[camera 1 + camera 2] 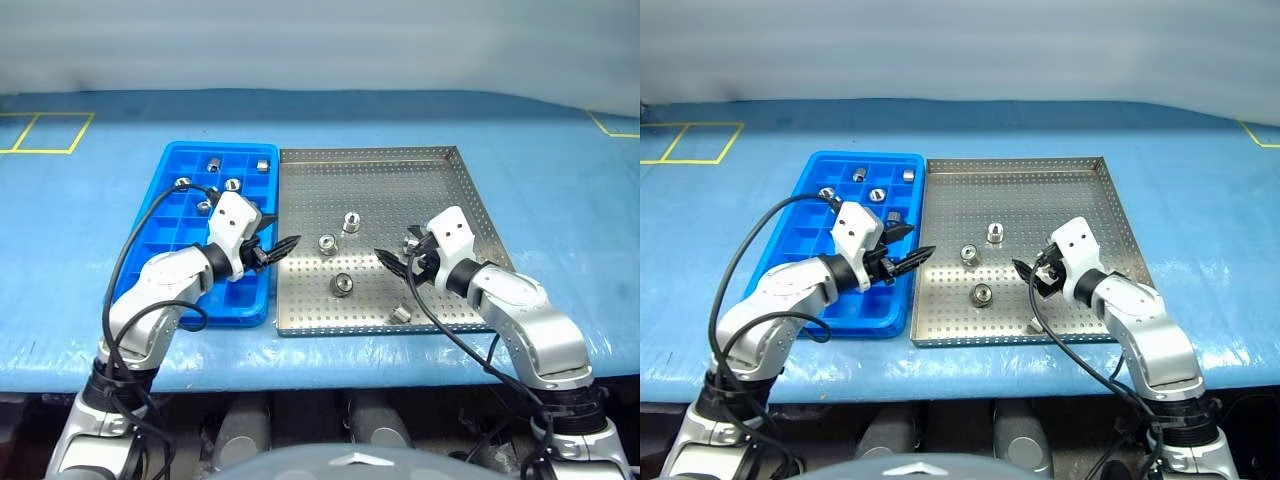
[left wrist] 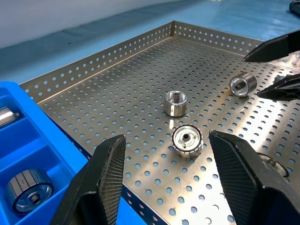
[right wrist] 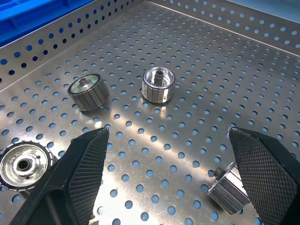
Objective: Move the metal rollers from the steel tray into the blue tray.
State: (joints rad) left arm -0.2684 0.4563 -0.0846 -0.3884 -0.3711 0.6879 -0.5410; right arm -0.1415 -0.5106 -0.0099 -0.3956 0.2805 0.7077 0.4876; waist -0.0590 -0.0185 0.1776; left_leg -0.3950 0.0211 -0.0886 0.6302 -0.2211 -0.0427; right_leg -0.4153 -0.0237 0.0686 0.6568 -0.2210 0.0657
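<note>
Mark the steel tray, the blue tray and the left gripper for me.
steel tray (image 1: 450,190): left eye view, bare perforated floor.
blue tray (image 1: 160,215): left eye view, left wall.
left gripper (image 1: 283,240): left eye view, between its fingertips.

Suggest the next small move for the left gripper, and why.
Probably ease the left gripper forward and down around the nearest roller: its fingers are open and empty, that roller sits just ahead between them on the steel tray, and nothing blocks it.

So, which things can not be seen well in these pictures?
- Head views: the left gripper covers part of the blue tray, so its rollers cannot be counted fully.
- Head views: the right gripper half hides a roller on the steel tray.
- Right wrist view: another roller is partly behind a finger.
</note>
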